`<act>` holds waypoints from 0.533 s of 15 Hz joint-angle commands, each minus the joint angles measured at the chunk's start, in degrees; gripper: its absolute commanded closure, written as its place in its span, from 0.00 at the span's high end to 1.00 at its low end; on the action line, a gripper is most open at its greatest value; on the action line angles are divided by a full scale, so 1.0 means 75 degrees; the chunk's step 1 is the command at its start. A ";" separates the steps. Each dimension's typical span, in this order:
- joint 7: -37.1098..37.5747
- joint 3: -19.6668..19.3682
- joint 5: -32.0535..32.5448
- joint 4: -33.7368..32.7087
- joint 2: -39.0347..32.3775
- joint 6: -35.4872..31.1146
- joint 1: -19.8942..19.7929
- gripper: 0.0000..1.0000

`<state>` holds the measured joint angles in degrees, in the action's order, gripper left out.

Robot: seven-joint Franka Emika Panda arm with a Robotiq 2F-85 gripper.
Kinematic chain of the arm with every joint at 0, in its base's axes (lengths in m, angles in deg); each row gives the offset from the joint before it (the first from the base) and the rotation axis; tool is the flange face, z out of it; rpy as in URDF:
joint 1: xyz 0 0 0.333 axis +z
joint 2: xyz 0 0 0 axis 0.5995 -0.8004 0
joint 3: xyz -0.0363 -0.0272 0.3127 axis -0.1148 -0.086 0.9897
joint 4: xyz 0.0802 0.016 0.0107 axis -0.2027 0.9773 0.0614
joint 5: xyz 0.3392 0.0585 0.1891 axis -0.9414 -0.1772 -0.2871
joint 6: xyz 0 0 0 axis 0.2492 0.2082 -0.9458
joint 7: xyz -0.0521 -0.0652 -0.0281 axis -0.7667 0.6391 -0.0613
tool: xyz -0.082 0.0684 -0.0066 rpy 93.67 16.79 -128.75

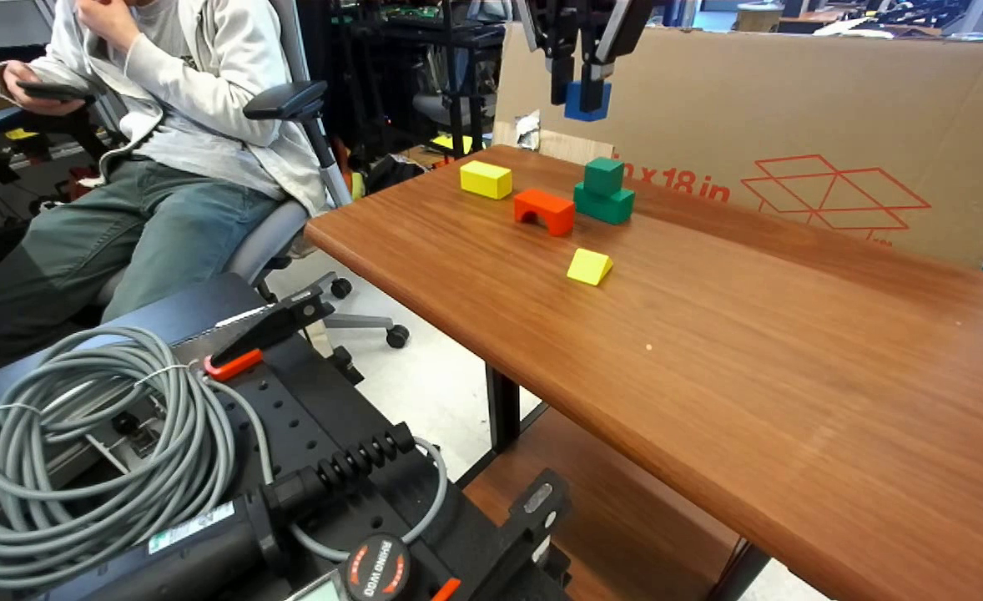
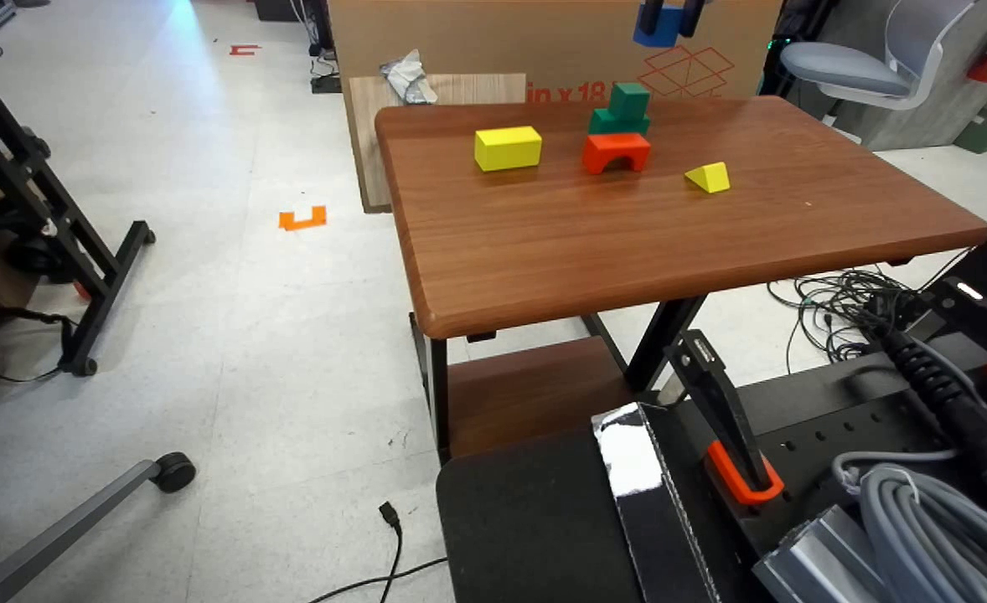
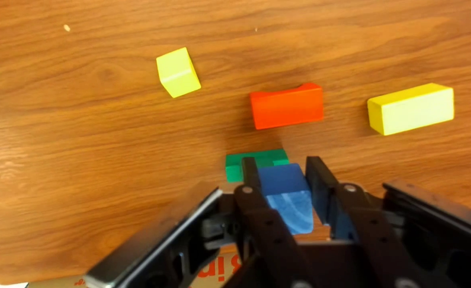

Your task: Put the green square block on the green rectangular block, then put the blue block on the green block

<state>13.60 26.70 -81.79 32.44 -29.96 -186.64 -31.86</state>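
One blue block [image 3: 286, 196] is pinched by the claw [image 3: 283, 173] and held roughly above the green cube [image 1: 602, 174], which is set on the slab [image 1: 604, 206] near the edge of the table [image 1: 775, 359] by the cardboard [image 1: 792, 92]; a near-straight descent seems called for, exact alignment being unclear.

Blue block [image 1: 573, 103] in gripper [image 1: 575, 97]; table [image 1: 750, 351] below

High at the far side of the scene, the gripper [image 1: 576, 97] hangs pointing down, its upper part cut off in both exterior views. The two black fingers [image 3: 322, 178] stand parallel and slightly apart, in a holding grip.
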 commanded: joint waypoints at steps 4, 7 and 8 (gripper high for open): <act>0.0121 -0.0090 -0.0108 -0.1179 -0.0949 0.0426 0.0089 0.09; 0.0113 -0.0126 -0.0021 -0.1252 -0.1108 0.0338 0.0136 0.09; 0.0080 -0.0126 -0.0004 -0.1238 -0.1135 0.0304 0.0140 0.09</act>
<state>14.67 26.55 -81.77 25.07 -37.06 -185.09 -31.73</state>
